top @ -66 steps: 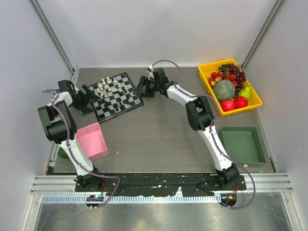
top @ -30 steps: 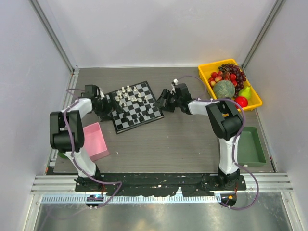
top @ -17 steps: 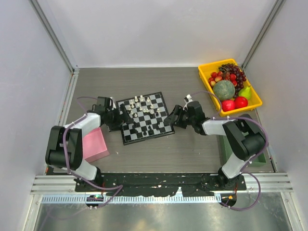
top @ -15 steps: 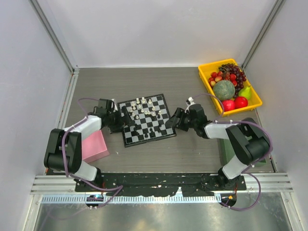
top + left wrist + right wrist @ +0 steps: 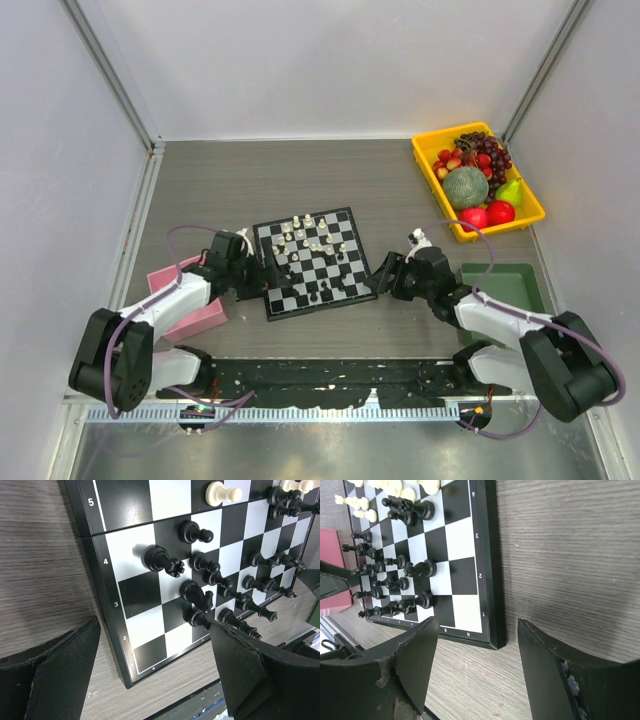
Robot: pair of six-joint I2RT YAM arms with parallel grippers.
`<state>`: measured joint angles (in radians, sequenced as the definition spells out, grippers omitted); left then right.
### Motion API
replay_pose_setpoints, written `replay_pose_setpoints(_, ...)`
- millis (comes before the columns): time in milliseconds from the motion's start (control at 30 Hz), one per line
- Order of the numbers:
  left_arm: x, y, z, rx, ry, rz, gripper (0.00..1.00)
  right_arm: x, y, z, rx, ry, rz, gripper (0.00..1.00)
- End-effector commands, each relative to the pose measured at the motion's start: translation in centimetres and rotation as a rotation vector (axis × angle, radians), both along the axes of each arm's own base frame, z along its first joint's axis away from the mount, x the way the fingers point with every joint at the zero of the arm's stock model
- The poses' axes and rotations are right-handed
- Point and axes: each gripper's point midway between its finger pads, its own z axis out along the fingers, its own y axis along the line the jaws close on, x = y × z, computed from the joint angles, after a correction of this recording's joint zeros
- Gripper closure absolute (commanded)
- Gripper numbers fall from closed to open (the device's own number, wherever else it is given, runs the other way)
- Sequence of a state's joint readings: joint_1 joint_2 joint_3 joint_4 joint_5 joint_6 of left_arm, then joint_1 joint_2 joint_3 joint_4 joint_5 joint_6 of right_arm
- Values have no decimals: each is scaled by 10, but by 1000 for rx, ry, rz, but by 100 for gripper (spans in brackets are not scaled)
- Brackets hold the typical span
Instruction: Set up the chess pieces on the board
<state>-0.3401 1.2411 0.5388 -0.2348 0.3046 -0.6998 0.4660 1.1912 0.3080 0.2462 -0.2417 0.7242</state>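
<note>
The board lies askew in the middle of the table, near the front. White chess pieces crowd its far squares and black ones its near squares, several off their rows. My left gripper is open at the board's near-left corner, one finger on each side of it. My right gripper is open astride the near-right corner. Black pieces and a white pawn show in the left wrist view. Black pieces also show in the right wrist view.
A pink box sits at the left, partly under my left arm. A yellow tray of fruit stands at the back right. A green bin is at the right, partly behind my right arm.
The board has slid from the far left toward the front and middle of the table. Both grippers moved with it, staying at its two sides.
</note>
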Motion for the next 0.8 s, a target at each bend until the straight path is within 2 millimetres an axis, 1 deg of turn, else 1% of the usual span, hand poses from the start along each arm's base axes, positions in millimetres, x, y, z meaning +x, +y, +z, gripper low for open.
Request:
replay_pose_setpoints(0,12,-2,13,-8,-79,16,0,4,-12,16,-68,-78,-14,30)
replay_pose_setpoints(33,12,-2,16,-11,-89,15,0,10,-13,28,-71,-115,-26,30)
replay_pose_setpoints(67,14,-2,21,-15,-108,16,0,9,-17,27,-104,-113,-23,30)
replay_pose_setpoints(100,15,-2,27,-17,-125,20,0,15,-16,41,-99,-145,-24,30)
replay_pose_setpoints(133,16,0,33,-10,-143,27,0,14,-18,43,-122,-150,-13,31)
replay_pose_setpoints(167,16,4,37,6,-151,34,0,20,-16,56,-124,-186,-3,31)
replay_pose_setpoints(233,19,10,53,32,-202,43,0,18,-16,61,-152,-172,26,34)
replay_pose_setpoints(267,20,13,61,41,-223,48,0,21,-13,68,-150,-181,41,35)
replay_pose_setpoints(333,22,16,80,47,-286,51,0,24,-11,72,-164,-180,58,39)
replay_pose_setpoints(433,27,24,118,50,-393,92,1,25,-4,77,-181,-187,96,44)
replay_pose_setpoints(533,32,35,155,66,-476,151,0,27,9,83,-203,-193,136,47)
replay_pose_setpoints(567,33,40,162,76,-485,180,0,27,10,82,-233,-188,144,47)
replay_pose_setpoints(600,33,40,168,71,-487,183,1,26,19,86,-250,-196,173,48)
replay_pose_setpoints(633,35,46,174,92,-501,215,0,25,18,84,-294,-194,183,47)
replay_pose_setpoints(667,35,47,177,90,-505,220,0,23,27,86,-313,-196,208,48)
replay_pose_setpoints(700,34,46,180,81,-506,215,0,23,26,84,-345,-189,212,48)
replay_pose_setpoints(733,31,44,178,72,-505,205,0,21,34,86,-353,-195,235,51)
replay_pose_setpoints(767,29,43,175,63,-507,204,1,20,37,82,-365,-182,244,53)
